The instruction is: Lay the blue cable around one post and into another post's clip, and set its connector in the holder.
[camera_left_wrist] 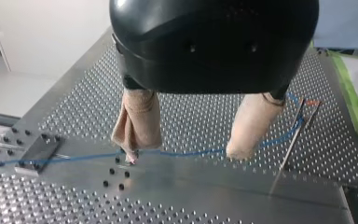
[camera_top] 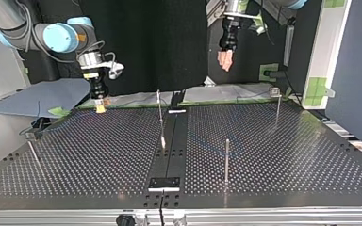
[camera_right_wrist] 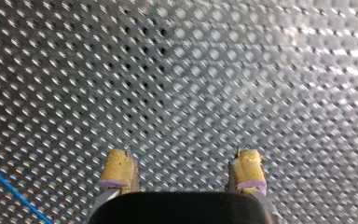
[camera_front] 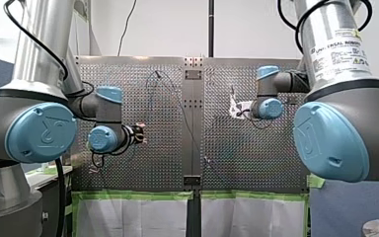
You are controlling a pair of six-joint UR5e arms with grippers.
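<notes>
Two arms hang over the shiny table (camera_top: 287,155) full of little holes, and neither one holds anything. My left gripper (camera_left_wrist: 184,156) has its soft beige fingers (camera_left_wrist: 137,121) spread wide. It hangs high up, and the blue cable (camera_left_wrist: 84,156) lies flat on the table right under it. I think the fingers are wide so they can come down on both sides of the cable and pinch it.

My right gripper (camera_right_wrist: 183,175) has its yellow pads (camera_right_wrist: 119,170) far apart too, with only bare table between them. It sits low by the table's edge at the top view's left, maybe to keep out of the way. A bit of the cable shows beside it, not between its pads.

The cable runs from a small metal block (camera_left_wrist: 35,151), over the smooth middle strip (camera_left_wrist: 191,182), and on to a thin post (camera_left_wrist: 291,144), where it bends. It might be touching that post, but the line is too thin to be sure. I cannot make out the connector.

Green tape (camera_front: 138,195) runs along the table's near edge, with a white sheet (camera_front: 128,217) under it. A dark curtain (camera_top: 146,42) hangs behind the arms.
</notes>
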